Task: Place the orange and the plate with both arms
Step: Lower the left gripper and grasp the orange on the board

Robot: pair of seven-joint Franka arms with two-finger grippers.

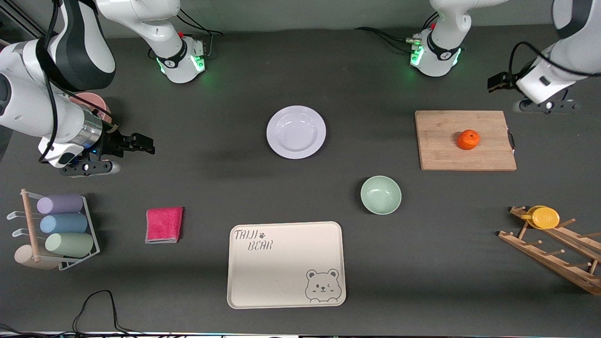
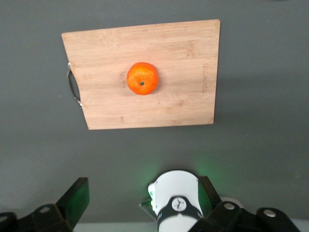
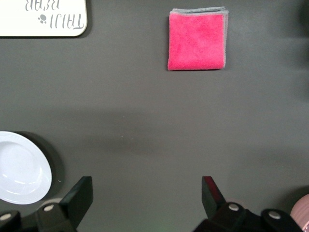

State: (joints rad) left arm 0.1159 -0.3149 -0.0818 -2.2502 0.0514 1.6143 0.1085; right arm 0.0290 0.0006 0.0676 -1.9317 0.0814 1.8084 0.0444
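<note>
1. Nearest the camera lies the cream bear tray (image 1: 286, 265), bare; the mint-green bowl (image 1: 381, 195) sits between it and the cutting board.
2. Orange (image 1: 468, 140) rests mid-way on the wooden cutting board (image 1: 441, 155), toward the left arm's end; the left gripper (image 1: 504, 84) hovers just off the board's corner, fingers spread, clearly the closer arm.
3. Plate (image 1: 296, 132) lies at table centre; the right gripper (image 1: 141, 143), fingers spread and empty, hangs well apart from it, near the pink cloth (image 1: 164, 225).
</note>
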